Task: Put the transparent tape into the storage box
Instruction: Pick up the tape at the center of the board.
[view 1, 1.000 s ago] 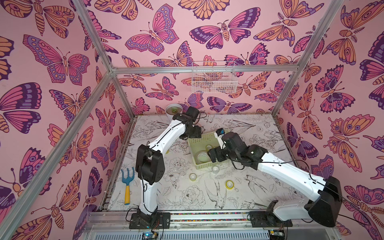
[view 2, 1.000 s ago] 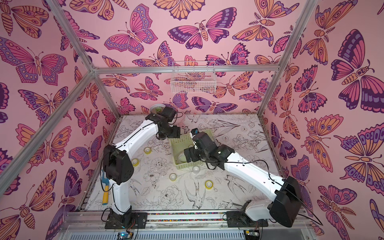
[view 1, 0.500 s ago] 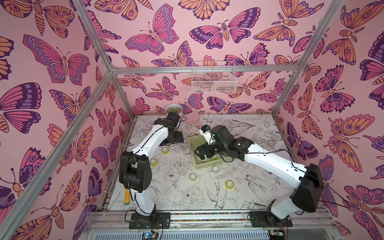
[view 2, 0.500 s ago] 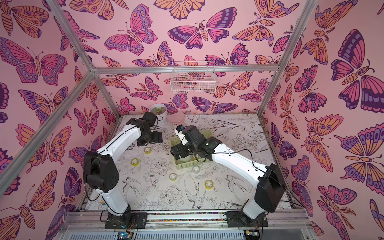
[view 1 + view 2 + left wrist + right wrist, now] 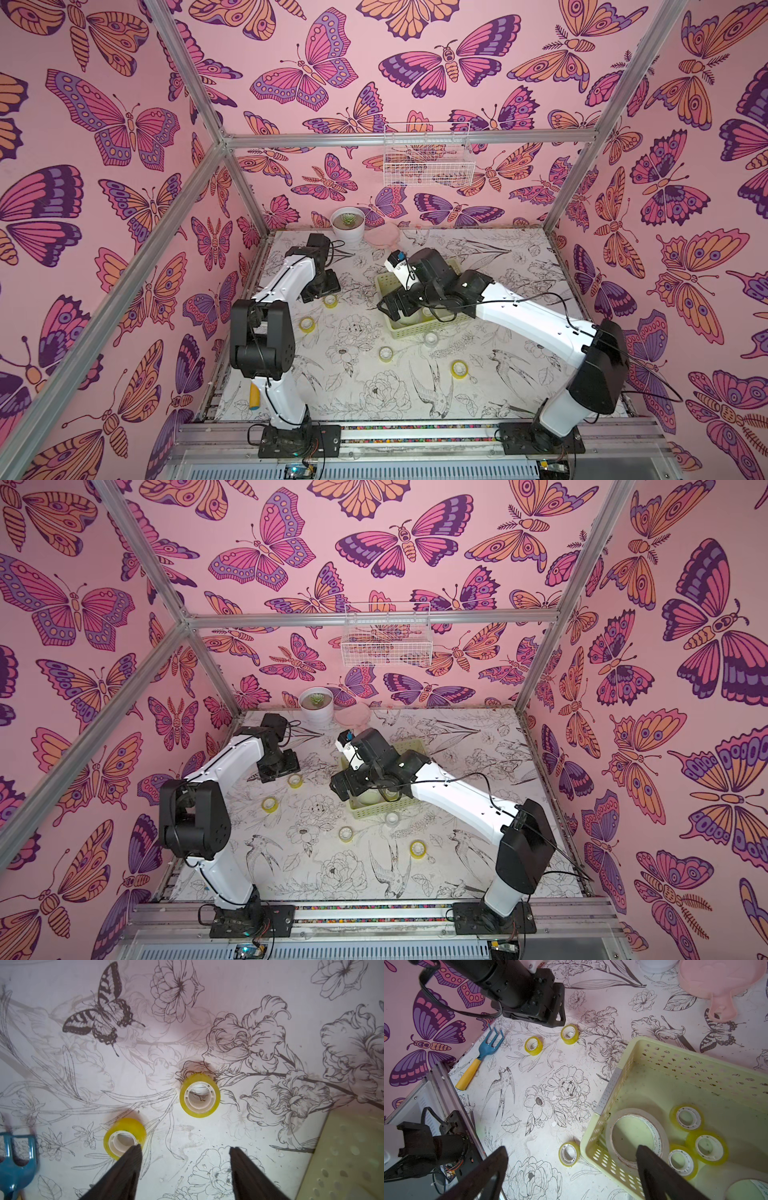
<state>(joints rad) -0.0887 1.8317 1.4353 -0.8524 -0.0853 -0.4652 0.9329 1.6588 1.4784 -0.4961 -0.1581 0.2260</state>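
Note:
The storage box [image 5: 419, 330] [image 5: 374, 810] is a pale yellow-green perforated basket mid-table. In the right wrist view it [image 5: 618, 1093] holds a wide whitish tape roll [image 5: 636, 1138] and three small yellow rolls [image 5: 707, 1147]. More transparent tape lies on the table: yellow rolls [image 5: 331, 301], [image 5: 306, 324], [image 5: 385, 353], [image 5: 459, 368] and a clear one [image 5: 431, 338]. My left gripper [image 5: 184, 1148] [image 5: 322, 291] hangs open and holds nothing, just short of a yellow roll [image 5: 199, 1095], with another [image 5: 124, 1136] beside one finger. My right gripper [image 5: 572, 1148] [image 5: 395, 305] is open above the box's near left corner.
A blue garden fork with a yellow handle [image 5: 481, 1057] lies by the left wall. At the back stand a white pot with a succulent [image 5: 348, 224] and a pink dish [image 5: 384, 237]. A white wire basket [image 5: 428, 160] hangs on the back wall.
My left arm swung away from the box to the yellow rolls at the left, and its jaws narrowed a little. My right arm shifted left over the box's corner.

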